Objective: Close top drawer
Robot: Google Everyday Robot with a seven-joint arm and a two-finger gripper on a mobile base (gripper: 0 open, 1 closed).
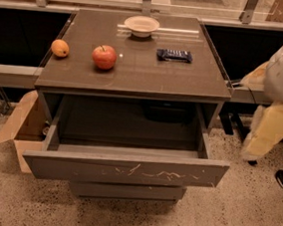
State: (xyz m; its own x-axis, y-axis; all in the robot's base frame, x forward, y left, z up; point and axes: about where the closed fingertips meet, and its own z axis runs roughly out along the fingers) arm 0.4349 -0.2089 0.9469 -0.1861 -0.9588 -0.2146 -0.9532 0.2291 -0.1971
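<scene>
The top drawer (126,169) is grey-brown, its front streaked with pale whitish scratches. The apple (104,57) is red. The gripper (266,132), at the frame's right edge, seems cream-yellow.

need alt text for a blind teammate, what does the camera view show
The top drawer of a grey-brown cabinet stands pulled open; the robot's claw hangs to its right. On top: apple, orange, bowl, snack bar.
</scene>
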